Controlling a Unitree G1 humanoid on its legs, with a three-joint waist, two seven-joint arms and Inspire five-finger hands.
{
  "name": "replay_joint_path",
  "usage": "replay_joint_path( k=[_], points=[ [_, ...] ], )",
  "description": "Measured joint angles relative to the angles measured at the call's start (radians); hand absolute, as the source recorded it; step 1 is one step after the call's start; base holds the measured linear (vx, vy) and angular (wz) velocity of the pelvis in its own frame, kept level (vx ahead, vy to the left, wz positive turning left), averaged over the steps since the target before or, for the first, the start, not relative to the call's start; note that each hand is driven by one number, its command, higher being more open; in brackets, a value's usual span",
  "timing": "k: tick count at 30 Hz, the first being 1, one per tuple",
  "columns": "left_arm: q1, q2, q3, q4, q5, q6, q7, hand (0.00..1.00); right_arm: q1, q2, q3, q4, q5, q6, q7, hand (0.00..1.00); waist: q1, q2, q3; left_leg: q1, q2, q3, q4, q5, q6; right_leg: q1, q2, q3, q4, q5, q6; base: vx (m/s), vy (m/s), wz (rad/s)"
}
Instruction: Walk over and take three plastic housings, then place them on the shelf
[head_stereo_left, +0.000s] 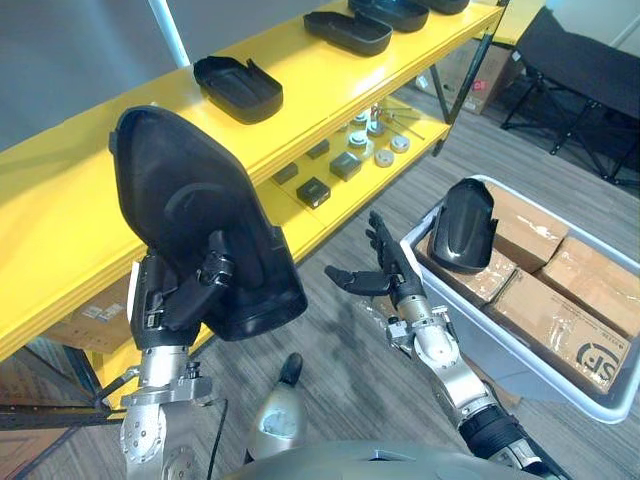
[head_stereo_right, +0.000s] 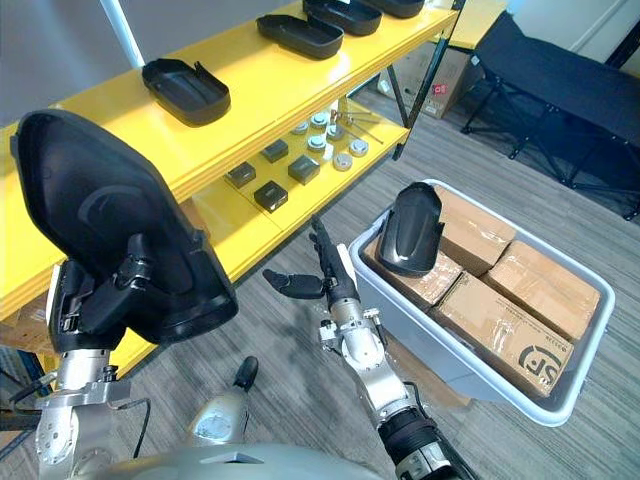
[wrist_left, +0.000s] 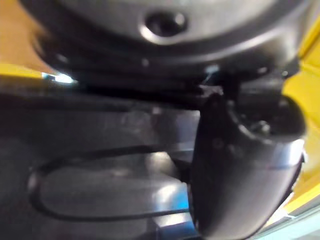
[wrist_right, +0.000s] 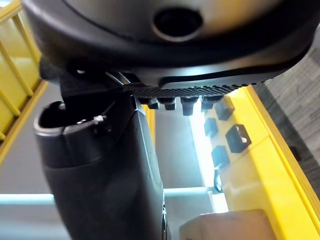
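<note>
my left hand (head_stereo_left: 185, 295) clamped on a housing (head_stereo_left: 180, 190), upright by the shelf (head_stereo_left: 60, 200) edge, grip mostly hidden behind it, right hand (head_stereo_left: 395, 275) spread empty beside the bin (head_stereo_left: 500, 355), second housing (head_stereo_left: 462, 225) inside

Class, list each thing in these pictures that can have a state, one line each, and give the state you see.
left hand: fingers shut on the held housing.
held housing: lifted, upright, in front of the top shelf.
right hand: open, empty.
bin housing: lying in the bin, on top of the cardboard boxes.
shelf housings: lying flat on the top shelf.
cardboard boxes: closed.
</note>
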Motion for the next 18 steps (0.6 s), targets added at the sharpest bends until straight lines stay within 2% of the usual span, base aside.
replay_joint_path(
  k=[1, 2, 4, 6, 7, 8, 9, 10, 11, 12, 13, 14, 15, 18],
  points=[
    [-0.021, 0.022, -0.013, 0.0, 0.0, 0.0, -0.016, 0.0, 0.003, 0.0, -0.02, 0.0, 0.0, -0.003, -0.004, 1.0, -0.017, -0.005, 0.003, -0.003, -0.008, -0.017, -0.011, 0.005, 0.01, -0.023, -0.007, 0.064, 0.048, -0.014, 0.005, -0.05, -0.012, 0.49],
    [-0.042, 0.047, -0.023, 0.0, 0.001, -0.001, -0.025, 0.0, 0.004, -0.001, -0.036, 0.0, 0.0, -0.016, -0.007, 1.0, -0.02, -0.01, 0.006, -0.013, -0.009, -0.021, -0.016, 0.008, 0.014, -0.043, -0.009, 0.088, 0.078, -0.029, 0.001, -0.05, -0.026, 0.34],
    [-0.07, 0.073, -0.028, 0.0, 0.003, -0.006, -0.022, 0.0, 0.002, -0.001, -0.057, -0.022, 0.002, -0.036, -0.004, 1.0, -0.019, -0.023, 0.029, -0.029, -0.01, -0.016, -0.015, 0.017, 0.022, -0.063, -0.013, 0.094, 0.088, -0.066, 0.013, -0.06, -0.051, 0.02],
    [-0.089, 0.077, -0.033, 0.0, 0.009, -0.006, 0.009, 0.0, -0.011, -0.003, -0.071, -0.037, 0.002, -0.071, 0.002, 1.0, -0.02, -0.028, 0.056, -0.056, -0.01, -0.009, -0.006, 0.037, 0.022, -0.094, -0.013, 0.124, 0.092, -0.098, 0.058, -0.1, -0.054, -0.09],
    [-0.098, 0.074, -0.044, 0.002, 0.023, -0.007, 0.036, 0.0, -0.026, -0.006, -0.086, -0.037, 0.002, -0.085, 0.005, 1.0, -0.024, -0.016, 0.084, -0.064, -0.007, -0.004, -0.002, 0.046, 0.032, -0.107, -0.011, 0.134, 0.102, -0.106, 0.087, -0.18, -0.039, -0.05],
    [-0.098, 0.07, -0.056, 0.002, 0.043, -0.007, 0.052, 0.0, -0.028, -0.011, -0.101, -0.036, 0.002, -0.092, 0.006, 1.0, -0.025, -0.003, 0.098, -0.074, -0.004, -0.002, -0.003, 0.042, 0.064, -0.124, -0.009, 0.137, 0.113, -0.11, 0.092, -0.16, -0.03, 0.01],
    [-0.096, 0.07, -0.063, 0.002, 0.044, -0.008, 0.055, 0.0, -0.028, -0.012, -0.108, -0.036, 0.002, -0.093, 0.005, 1.0, -0.027, 0.004, 0.104, -0.078, 0.0, 0.004, -0.004, 0.04, 0.082, -0.126, -0.004, 0.137, 0.111, -0.11, 0.092, -0.15, -0.021, 0.13],
    [-0.095, 0.07, -0.073, 0.002, 0.044, -0.011, 0.063, 0.0, -0.028, -0.011, -0.117, -0.036, 0.002, -0.096, 0.006, 1.0, -0.032, 0.007, 0.117, -0.085, 0.011, 0.048, -0.004, 0.022, 0.099, -0.125, -0.001, 0.132, 0.104, -0.106, 0.095, -0.07, -0.012, 0.21],
    [-0.096, 0.069, -0.075, 0.002, 0.044, -0.015, 0.066, 0.0, -0.029, -0.006, -0.118, -0.036, 0.002, -0.101, 0.009, 1.0, -0.037, -0.002, 0.126, -0.098, 0.011, 0.074, 0.016, 0.003, 0.091, -0.123, -0.007, 0.125, 0.098, -0.102, 0.101, -0.08, 0.01, 0.21],
    [-0.096, 0.069, -0.074, 0.002, 0.044, -0.023, 0.066, 0.0, -0.03, -0.005, -0.117, -0.036, 0.002, -0.106, 0.019, 1.0, -0.037, -0.012, 0.135, -0.142, 0.008, 0.092, 0.11, -0.011, 0.086, -0.122, -0.009, 0.122, 0.091, -0.095, 0.11, -0.01, 0.054, 0.0],
    [-0.095, 0.071, -0.071, 0.002, 0.044, -0.031, 0.071, 0.0, -0.032, -0.007, -0.116, -0.037, 0.003, -0.108, 0.035, 1.0, -0.029, -0.012, 0.149, -0.16, 0.009, 0.102, 0.191, -0.034, 0.047, -0.106, -0.006, 0.133, 0.088, -0.088, 0.124, 0.03, 0.069, -0.08],
    [-0.096, 0.071, -0.07, 0.002, 0.044, -0.032, 0.074, 0.0, -0.032, -0.001, -0.114, -0.038, 0.004, -0.108, 0.042, 1.0, -0.03, -0.019, 0.149, -0.16, 0.008, 0.107, 0.191, -0.034, 0.022, -0.104, -0.01, 0.132, 0.087, -0.088, 0.124, 0.06, 0.071, -0.05],
    [-0.107, 0.069, -0.071, 0.003, 0.046, -0.032, 0.089, 0.0, -0.037, 0.001, -0.114, -0.063, 0.019, -0.11, 0.057, 1.0, -0.025, -0.035, 0.158, -0.16, -0.007, 0.109, 0.181, -0.03, 0.02, -0.105, -0.023, 0.13, 0.085, -0.082, 0.134, 0.05, 0.057, 0.08],
    [-0.126, 0.064, -0.067, 0.01, 0.044, -0.038, 0.111, 0.0, -0.063, 0.005, -0.102, -0.072, 0.042, -0.143, 0.087, 1.0, -0.023, -0.033, 0.164, -0.156, -0.032, 0.109, 0.191, -0.032, 0.024, -0.097, -0.048, 0.13, 0.105, -0.077, 0.14, 0.02, 0.063, 0.14]
  ],
)
